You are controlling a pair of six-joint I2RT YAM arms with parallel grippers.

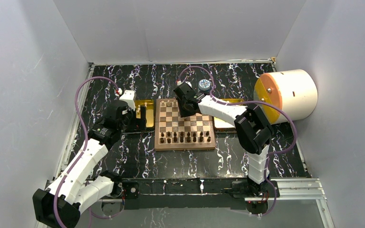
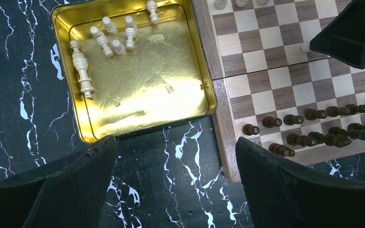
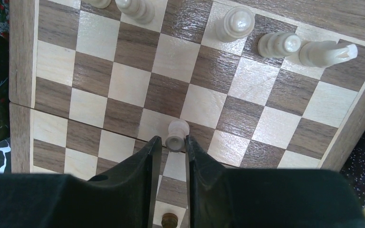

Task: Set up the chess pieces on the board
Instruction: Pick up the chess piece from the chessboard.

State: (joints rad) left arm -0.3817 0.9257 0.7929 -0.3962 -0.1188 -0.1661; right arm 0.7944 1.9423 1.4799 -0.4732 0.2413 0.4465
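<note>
The board (image 1: 185,124) lies mid-table, with dark brown pieces (image 1: 185,137) in its two near rows. In the right wrist view a few cream chess pieces (image 3: 278,43) stand along the board's (image 3: 123,85) far rows. My right gripper (image 3: 171,142) hangs over the board's middle, its jaws narrowed onto a cream pawn (image 3: 177,134) at the very fingertips. Several more cream pieces (image 2: 109,40) lie in the gold tray (image 2: 142,95) left of the board (image 2: 266,71). My left gripper (image 2: 176,147) hovers wide open over the black table just in front of that tray, holding nothing.
A second gold tray (image 1: 223,121) sits right of the board, partly under the right arm. A small blue-and-white jar (image 1: 204,85) stands behind the board. A big white cylinder with an orange face (image 1: 287,95) lies at the back right. Grey walls enclose the table.
</note>
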